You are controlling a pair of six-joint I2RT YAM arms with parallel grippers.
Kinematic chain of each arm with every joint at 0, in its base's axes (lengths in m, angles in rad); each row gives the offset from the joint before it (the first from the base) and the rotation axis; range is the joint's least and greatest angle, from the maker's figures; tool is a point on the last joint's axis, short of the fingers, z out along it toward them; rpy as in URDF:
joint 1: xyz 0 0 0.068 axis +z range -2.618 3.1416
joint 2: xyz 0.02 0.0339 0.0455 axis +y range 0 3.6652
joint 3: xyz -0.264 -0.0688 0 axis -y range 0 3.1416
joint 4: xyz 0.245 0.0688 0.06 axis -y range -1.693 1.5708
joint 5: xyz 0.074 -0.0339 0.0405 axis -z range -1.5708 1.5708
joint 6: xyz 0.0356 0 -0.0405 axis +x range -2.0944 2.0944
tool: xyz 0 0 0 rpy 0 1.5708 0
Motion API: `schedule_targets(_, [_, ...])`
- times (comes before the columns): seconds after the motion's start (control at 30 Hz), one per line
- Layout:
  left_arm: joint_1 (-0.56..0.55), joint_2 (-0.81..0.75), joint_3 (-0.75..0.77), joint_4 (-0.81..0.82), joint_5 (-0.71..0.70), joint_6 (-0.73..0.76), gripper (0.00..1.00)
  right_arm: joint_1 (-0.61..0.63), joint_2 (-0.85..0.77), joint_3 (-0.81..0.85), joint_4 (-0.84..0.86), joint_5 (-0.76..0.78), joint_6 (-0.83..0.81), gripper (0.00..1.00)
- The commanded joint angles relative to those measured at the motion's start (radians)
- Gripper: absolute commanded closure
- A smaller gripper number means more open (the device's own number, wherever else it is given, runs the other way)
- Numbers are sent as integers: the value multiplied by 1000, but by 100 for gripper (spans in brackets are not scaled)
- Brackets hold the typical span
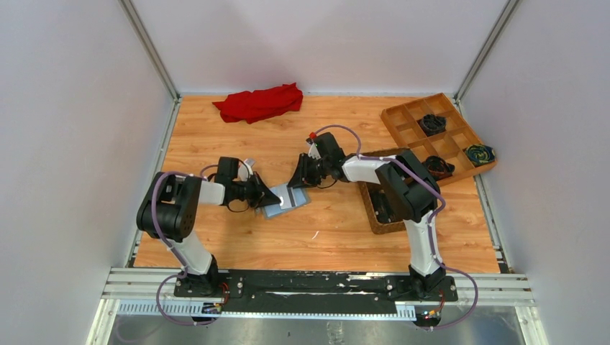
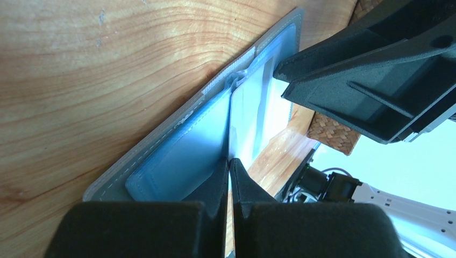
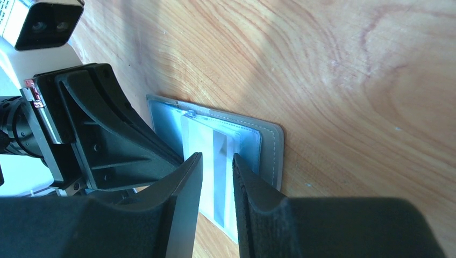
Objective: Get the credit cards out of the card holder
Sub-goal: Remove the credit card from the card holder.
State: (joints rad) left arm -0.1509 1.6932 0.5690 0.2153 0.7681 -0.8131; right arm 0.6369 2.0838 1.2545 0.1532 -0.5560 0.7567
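Card holder (image 1: 285, 202): spread open, flat on table (image 1: 216, 144) between both arms. Left gripper (image 2: 229, 161): jaws together, tips pressing on inner fold, likely pinning holder against pull. Right gripper (image 3: 218, 156): jaws partly apart, straddling pale card (image 3: 201, 134), not yet clamped.

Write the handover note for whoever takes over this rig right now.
Left gripper: shut, tips pressed at the fold of the card holder, seemingly pinning it open on the table.
Right gripper: partly open, fingers over a pale card lying in the holder's other half; no firm grip visible.
Done: holder lies open; no card is seen clear of it.
To do: draw the pale card out, then check the slots for others.
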Motion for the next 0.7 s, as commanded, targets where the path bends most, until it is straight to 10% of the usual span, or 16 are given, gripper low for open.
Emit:
schedule_targets(0.0, [7,-14,-27,-21,-44,11,100,-23,66,-61,-186,140,-42,68])
schedule_targets(0.67, [13,-191,-112,-22,-62,-40,100,-39,76,-83,-161,101,-27,67])
